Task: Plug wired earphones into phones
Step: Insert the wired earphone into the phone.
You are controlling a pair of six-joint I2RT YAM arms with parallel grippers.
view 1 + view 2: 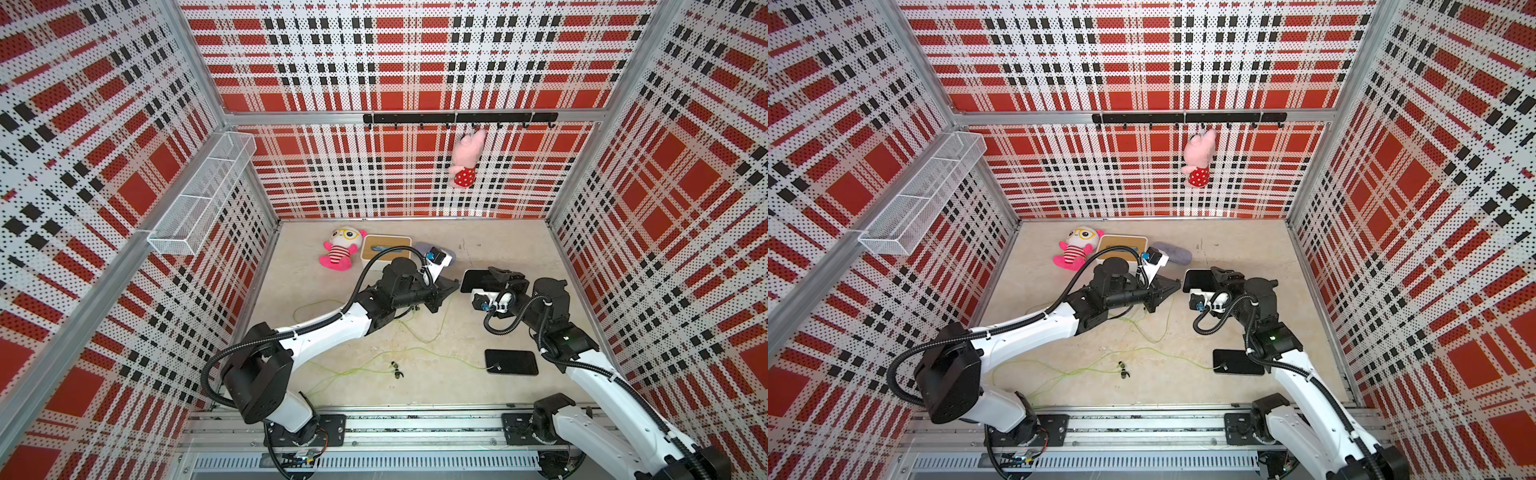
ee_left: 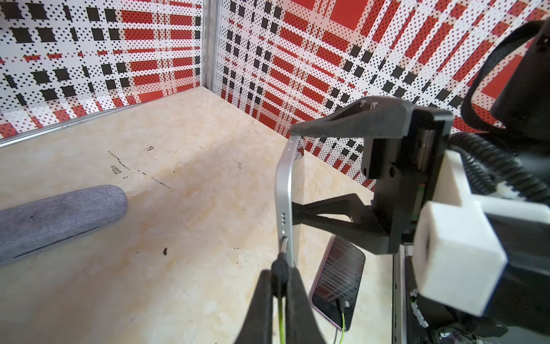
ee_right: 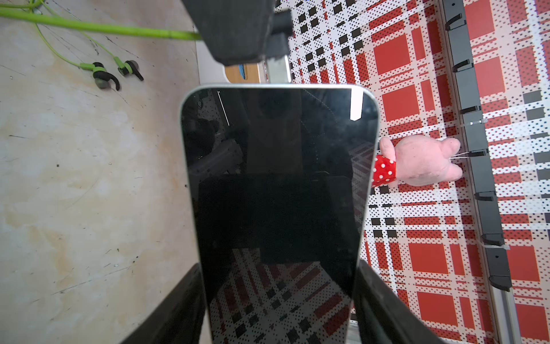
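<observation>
Left wrist view: left gripper [image 2: 279, 278] pinched black plug [image 2: 280, 266], nose at port [image 2: 284, 238] in phone [image 2: 285, 190] bottom edge. Right gripper [image 3: 279, 268] clamped phone by long sides, raised off table [image 2: 178, 214]. Risk: plug off port axis, push could bend it or shove phone through grip.

White-shelled arms [image 1: 320, 332] with black joints [image 1: 257, 382], ribbed black hoses [image 2: 494, 166] (blue connectors [image 1: 428, 256] at wrists), black hands [image 1: 455, 286].

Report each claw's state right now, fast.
Left claw: closed on the earphone plug.
Right claw: closed on the phone, gripping its two long sides.
</observation>
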